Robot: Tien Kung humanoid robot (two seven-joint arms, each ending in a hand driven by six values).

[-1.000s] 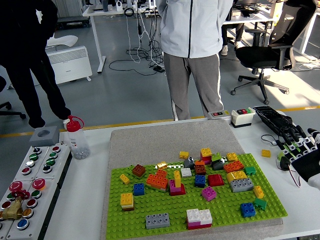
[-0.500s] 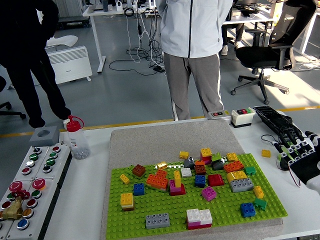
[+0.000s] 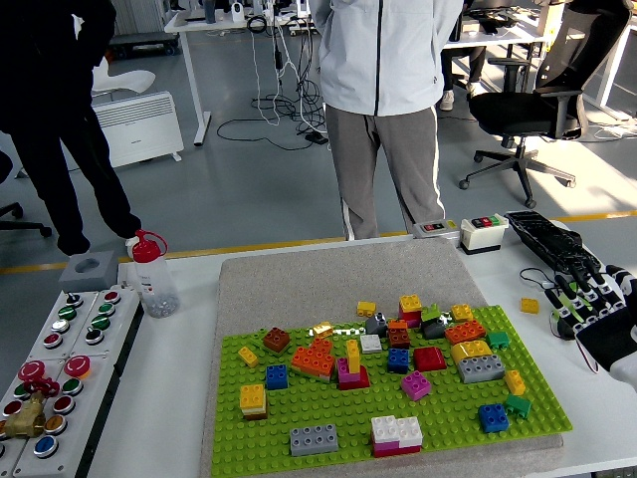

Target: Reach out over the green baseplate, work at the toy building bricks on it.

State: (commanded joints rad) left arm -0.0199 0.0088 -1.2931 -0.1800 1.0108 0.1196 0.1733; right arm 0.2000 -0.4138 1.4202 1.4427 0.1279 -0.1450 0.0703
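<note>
Head view: the studded green baseplate (image 3: 328, 423) lies lower centre on a grey felt mat (image 3: 328, 279), carrying roughly two dozen plastic bricks (image 3: 398, 360) in mixed colours. One loose yellow brick (image 3: 530, 306) sits on the white table (image 3: 169, 398) at right. My right hand (image 3: 597, 309), black with white segments, hovers at the right edge, fingers apart, holding nothing.

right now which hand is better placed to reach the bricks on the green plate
Right. The right hand is already at the table's right edge beside the green baseplate, near the green brick. The left hand isn't in view.
</note>
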